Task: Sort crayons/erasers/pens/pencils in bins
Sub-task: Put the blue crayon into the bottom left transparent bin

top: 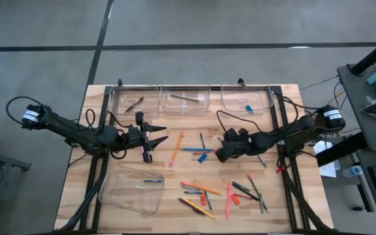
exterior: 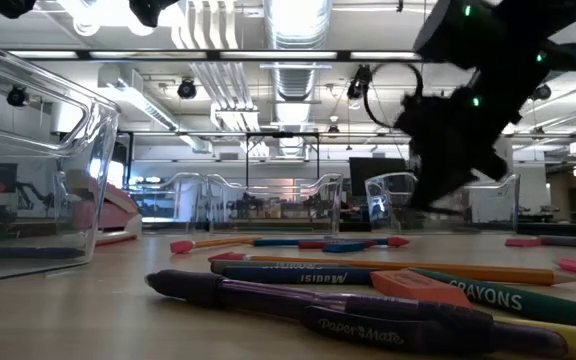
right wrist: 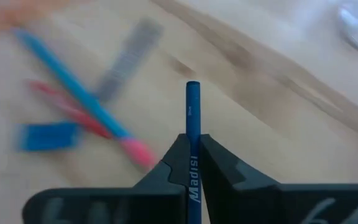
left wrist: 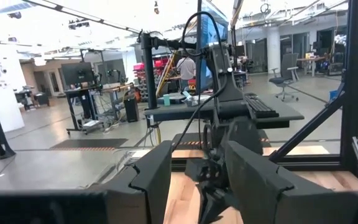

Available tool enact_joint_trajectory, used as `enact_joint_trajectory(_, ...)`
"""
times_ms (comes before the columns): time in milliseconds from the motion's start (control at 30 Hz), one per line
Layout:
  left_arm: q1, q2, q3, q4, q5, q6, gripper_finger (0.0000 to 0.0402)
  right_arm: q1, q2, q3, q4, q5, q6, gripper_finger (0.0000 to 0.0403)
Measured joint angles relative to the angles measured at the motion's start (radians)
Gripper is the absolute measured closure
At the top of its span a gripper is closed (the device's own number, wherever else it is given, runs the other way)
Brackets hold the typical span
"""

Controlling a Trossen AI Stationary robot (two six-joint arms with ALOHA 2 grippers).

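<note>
My right tool point(right wrist: 193, 163) is pressed together on a blue pencil point(right wrist: 192, 118), pinching it near one end above the middle of the tabletop point(top: 175, 219). Nearest me lie loose pens point(top: 243, 190), pencils point(top: 227, 199) and a red eraser point(top: 235, 199), with one bin point(top: 134, 187) at the near left. My left tool point(top: 150, 137) hovers left of centre; it is partly open. Between the two tools lie an orange pencil point(top: 175, 149) and a blue eraser point(top: 202, 157). Along the far edge stand three bins point(top: 185, 100).
</note>
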Motion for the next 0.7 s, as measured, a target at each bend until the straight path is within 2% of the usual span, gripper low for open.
enact_joint_trajectory(233, 0.0, 0.004, 0.001, -0.002, 0.0, -0.001, 0.0263, 0.058, -0.063, -0.002, 0.278, -0.003, -0.257, 0.039)
enact_joint_trajectory(433, 0.0, 0.009, 0.0, -0.002, 0.008, -0.042, 0.0263, 0.105, -0.059, -0.002, 0.468, -0.005, -0.388, 0.0391)
enact_joint_trajectory(533, 0.0, 0.018, 0.0, 0.005, 0.009, -0.048, 0.0263, 0.112, -0.047, -0.002, 0.545, -0.052, -0.422, 0.0391)
enact_joint_trajectory(633, 0.001, 0.042, 0.0, -0.003, 0.045, -0.068, 0.0257, 0.113, -0.03, -0.003, 0.601, -0.104, -0.435, 0.0391)
enact_joint_trajectory(700, 0.009, 0.06, 0.008, -0.009, 0.125, -0.098, 0.0248, 0.115, -0.026, -0.001, 0.629, -0.11, -0.451, 0.0391)
